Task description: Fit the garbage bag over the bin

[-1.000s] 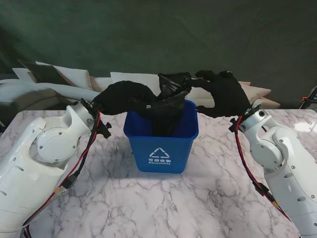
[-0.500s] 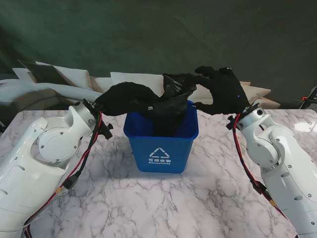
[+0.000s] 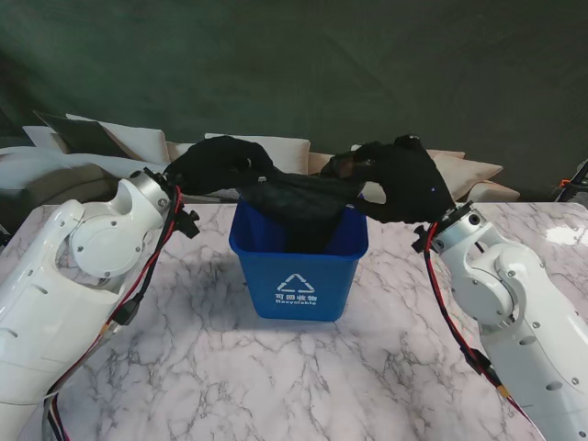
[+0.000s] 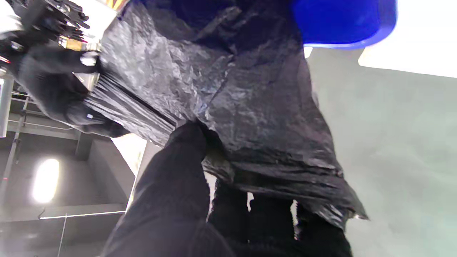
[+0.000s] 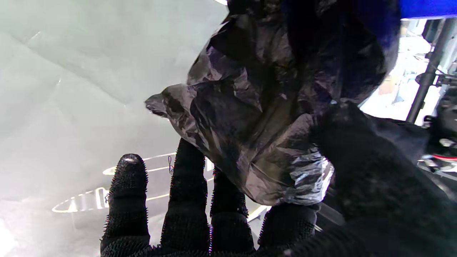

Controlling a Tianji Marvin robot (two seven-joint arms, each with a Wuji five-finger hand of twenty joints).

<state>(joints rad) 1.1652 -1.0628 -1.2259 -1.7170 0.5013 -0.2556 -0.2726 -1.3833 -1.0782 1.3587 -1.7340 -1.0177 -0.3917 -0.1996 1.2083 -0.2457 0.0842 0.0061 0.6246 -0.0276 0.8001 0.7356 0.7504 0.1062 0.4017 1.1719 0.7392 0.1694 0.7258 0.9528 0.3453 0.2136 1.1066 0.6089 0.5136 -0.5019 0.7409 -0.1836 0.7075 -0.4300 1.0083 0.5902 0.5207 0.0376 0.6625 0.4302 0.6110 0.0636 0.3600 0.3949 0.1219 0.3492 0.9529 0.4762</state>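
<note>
bag (image 3: 299,197): black, stretched flat across the bin mouth between the two hands, its middle sagging inside; a second ago it stood bunched up in a peak over the far rim.
bin (image 3: 299,276): blue, upright mid-table on the marble, same spot as before.
left hand (image 3: 216,165): gloved, fingers and thumb closed on the bag's left edge; it has drawn back toward the left since the earlier frame.
right hand (image 3: 400,179): thumb and forefinger apart around the bag's right edge, other fingers (image 5: 126,192) held straight and apart; it has come lower and nearer the bin rim.
hard to see: black gloves against black bag blur where each hand ends; the far rim is covered by the bag, so i cannot tell whether any edge has hooked over it.
table (image 3: 276,386): white marble, arms rising from the near corners.
</note>
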